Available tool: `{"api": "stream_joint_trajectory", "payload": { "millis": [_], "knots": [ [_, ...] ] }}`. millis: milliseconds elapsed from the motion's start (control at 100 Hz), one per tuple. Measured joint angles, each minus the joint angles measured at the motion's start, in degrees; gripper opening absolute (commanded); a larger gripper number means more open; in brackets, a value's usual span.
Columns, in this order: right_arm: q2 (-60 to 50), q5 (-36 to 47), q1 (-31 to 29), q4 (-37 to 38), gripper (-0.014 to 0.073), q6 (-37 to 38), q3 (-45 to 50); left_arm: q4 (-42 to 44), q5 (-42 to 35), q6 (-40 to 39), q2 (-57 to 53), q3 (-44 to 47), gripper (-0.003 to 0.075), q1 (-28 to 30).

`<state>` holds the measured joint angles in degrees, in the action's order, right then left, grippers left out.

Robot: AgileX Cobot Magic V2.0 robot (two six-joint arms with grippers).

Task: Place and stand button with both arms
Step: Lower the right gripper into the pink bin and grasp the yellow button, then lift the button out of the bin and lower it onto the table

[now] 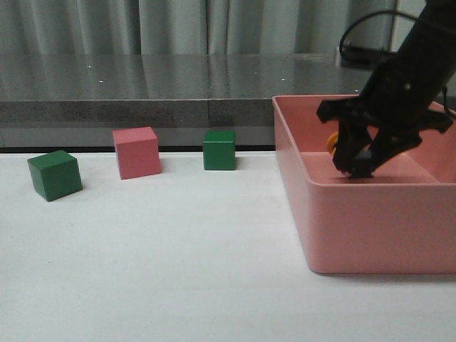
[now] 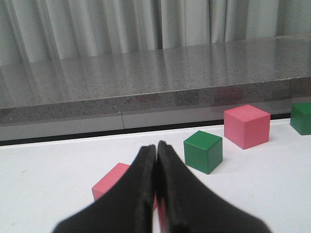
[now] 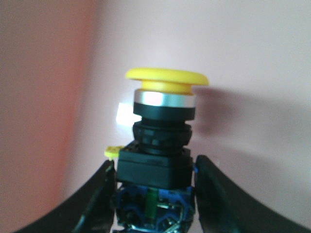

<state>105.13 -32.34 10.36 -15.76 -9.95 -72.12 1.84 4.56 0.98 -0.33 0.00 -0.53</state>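
On my front feed the right gripper point(image 1: 360, 165) reaches down inside the pink plastic bin point(image 1: 370, 228), a smooth, thick-walled tub with rounded corners sitting on the white bench point(image 1: 157, 263). A sliver of yellow shows just beside the black fingers point(image 1: 347, 146), inside the bin.

My right wrist feed fills in the rest: the button point(image 3: 158, 141) sits between the two fingers point(image 3: 97, 199), which pinch its base from either side. The cap is a glossy yellow mushroom disc, under it a bright metal ring, then a ribbed black cylinder, a square black block and a translucent blue base with small parts visible inside. The bin's matte pink inner surface is all I see behind it.

On my left wrist feed the left gripper point(image 2: 156, 160) has its matte black, tapering fingers pressed together, tips touching, with nothing between them. A pink cube point(image 2: 111, 182) lies partly hidden behind them; a green cube point(image 2: 203, 151) and another pink cube point(image 2: 247, 126) sit farther on, and a second green cube point(image 2: 301, 118) shows at the frame edge. All have flat faces and crisp edges. Behind runs a speckled grey stone-like ledge point(image 2: 146, 82) and pleated pale curtains point(image 2: 97, 24).
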Motion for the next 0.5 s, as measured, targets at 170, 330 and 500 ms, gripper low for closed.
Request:
{"api": "stream_joint_trajectory", "payload": {
  "millis": [170,330,500],
  "knots": [
    [-8.84,-3.81,0.41,0.12,0.0145,-2.15,-1.74,0.0,0.0,0.0,0.0,0.0,-0.0019,0.0],
    [-10.73,-12.59,3.55,0.34,0.0145,-10.72,-8.79,0.0,0.0,0.0,0.0,0.0,-0.0019,0.0],
    [-9.89,-16.56,9.57,-0.25,0.0145,-20.3,-15.13,0.0,0.0,0.0,0.0,0.0,-0.0019,0.0]
  ]
}}
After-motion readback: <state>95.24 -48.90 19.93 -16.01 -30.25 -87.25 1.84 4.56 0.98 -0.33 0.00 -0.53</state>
